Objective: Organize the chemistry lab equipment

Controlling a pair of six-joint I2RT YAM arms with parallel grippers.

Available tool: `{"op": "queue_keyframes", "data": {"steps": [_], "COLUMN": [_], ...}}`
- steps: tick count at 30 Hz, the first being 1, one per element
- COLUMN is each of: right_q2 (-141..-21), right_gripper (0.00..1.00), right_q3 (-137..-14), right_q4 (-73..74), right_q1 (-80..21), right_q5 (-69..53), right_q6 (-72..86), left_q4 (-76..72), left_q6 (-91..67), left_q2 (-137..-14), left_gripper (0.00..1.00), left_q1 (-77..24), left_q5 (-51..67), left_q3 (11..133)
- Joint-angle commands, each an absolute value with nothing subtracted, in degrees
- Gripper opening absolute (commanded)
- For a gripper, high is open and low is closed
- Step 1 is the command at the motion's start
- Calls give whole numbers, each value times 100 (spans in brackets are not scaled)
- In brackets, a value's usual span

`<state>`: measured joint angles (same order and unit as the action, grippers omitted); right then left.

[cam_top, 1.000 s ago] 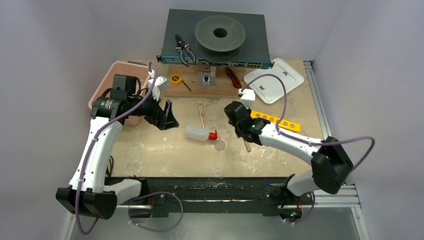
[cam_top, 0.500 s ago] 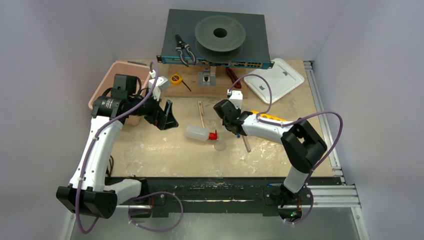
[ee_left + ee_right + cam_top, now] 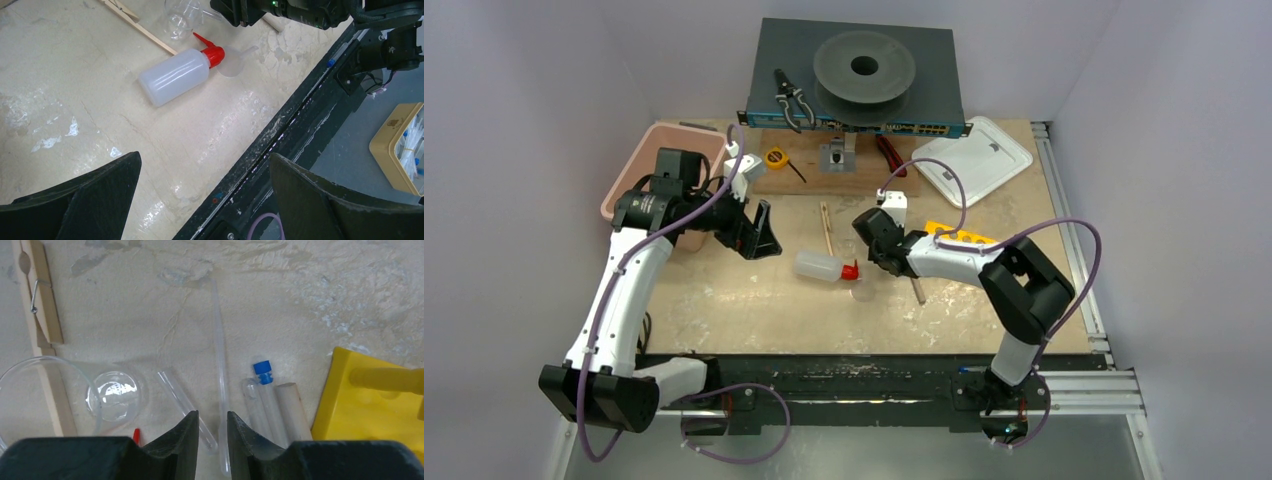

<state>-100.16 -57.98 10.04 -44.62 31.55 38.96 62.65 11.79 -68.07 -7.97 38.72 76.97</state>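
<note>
**Right jaws astride the pipette, left hand wide over the bottle**

My right gripper sits low over the pale, scuffed table. Its jaws are only a narrow slot apart and grip nothing. A thin clear plastic pipette lies flat on the table and runs into that slot; I cannot tell whether either finger touches it. Just to its left lies an uncapped clear test tube, slanted, with its rounded end by my left finger. To the right lies a thin clear blue-capped tube, with a round pale wooden dowel just beside it. Past those is the corner of a yellow plastic rack. At the far left, a clear glass beaker sits against a long wooden clothes-peg clamp.

My left gripper hangs above the table with its jaws spread wide and empty. Ahead of it the translucent white squeeze bottle with red cap lies on its side. A small clear funnel is just beside the cap. Below the table edge, a tan box carries a printed mark too small to read.
</note>
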Motion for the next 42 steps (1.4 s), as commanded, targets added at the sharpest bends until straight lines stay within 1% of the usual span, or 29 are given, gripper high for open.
{"op": "queue_keyframes", "data": {"steps": [1,11,19,21,23,25,26,32,37,38,42], "right_q2": [-10152,-10404,-10684,-10668,-10604,-10476,-10366,-9072,-7878,-7585,-6613], "right_gripper": [26,26,27,24,15,3,0,0,0,0,0], "right_q3": [-5931,-6109,-6212,-6141,-6083,-6057,-6045,-5949,-5795,-5689,-5389], "right_q4": [687,601,538,515,534,590,617,717,812,716,356], "right_q1": [-4567,-4606,-4605,-4605,-4605,-4607,-4606,-4597,-4597,-4597,-4596], "right_q5": [3061,3029,2769,2783,2782,2778,2780,2870,2538,2360,795], "right_q6": [3718,3463,3481,3519,3573,3586,3587,3368,3152,3044,2581], "left_q4": [6128,6149,6199,6205,6209,6214,6214,6321,6402,6460,6908], "left_q6": [1305,1309,1336,1336,1332,1328,1331,1340,1697,1784,2270], "left_q2": [-6824,-6831,-6812,-6807,-6795,-6763,-6751,-6641,-6426,-6399,-6265], "left_gripper": [100,100,100,100,100,100,100,100,100,100,100], "left_q1": [-764,-764,-764,-765,-769,-765,-764,-764,-765,-767,-764], "left_q5": [3896,3813,3768,3778,3791,3810,3826,4058,4409,4490,5050], "left_q3": [7699,7725,7761,7766,7777,7793,7808,7936,7972,8009,8257]}}
